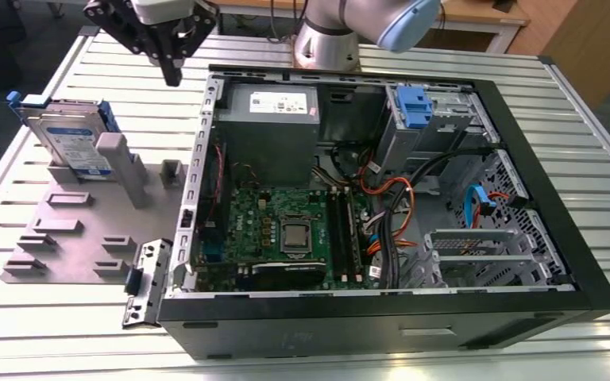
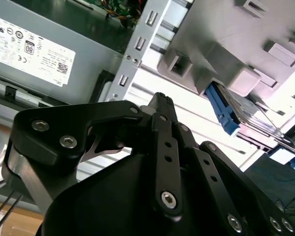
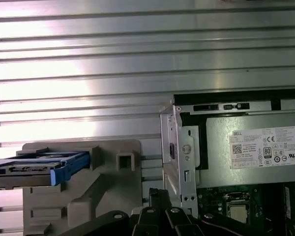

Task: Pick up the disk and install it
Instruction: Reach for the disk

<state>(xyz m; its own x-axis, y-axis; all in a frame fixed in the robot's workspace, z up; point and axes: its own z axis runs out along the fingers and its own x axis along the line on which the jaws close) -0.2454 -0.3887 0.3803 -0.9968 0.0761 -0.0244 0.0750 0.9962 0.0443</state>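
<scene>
Standing on edge, the disk (image 1: pixel 72 143) is seated in a slot of the grey fixture (image 1: pixel 67 238). The fixture is laid on the slatted table (image 1: pixel 29 333), at the exterior view's left of the case (image 1: pixel 368 325). The labelled face of the disk is turned toward the exterior camera, and its blue frame is visible along the upper edge. In the first wrist view the disk (image 3: pixel 34 169) is seen edge-on, projecting from the fixture (image 3: pixel 113 187). In the second wrist view its blue frame end (image 2: pixel 223 113) is seen against the fixture (image 2: pixel 226 44).

The gripper (image 1: pixel 171 75) is positioned above the table, between the disk and the nearest corner of the case, and is raised clear of both. No contact with the disk is made. The fingers are brought together tip to tip, with nothing clamped between them; the same condition is shown in the second wrist view (image 2: pixel 160 98).

The case is laid on its side with the cover removed. The power supply (image 1: pixel 273 111) is located in the corner closest to the gripper, and the board (image 1: pixel 283 230) is mounted below it in the exterior view. A metal cage (image 1: pixel 438 119) holding a blue-tabbed caddy (image 1: pixel 411 107) is fitted at the exterior view's right of the power supply. The arm base (image 1: pixel 326 44) is mounted on the table just behind the case
</scene>
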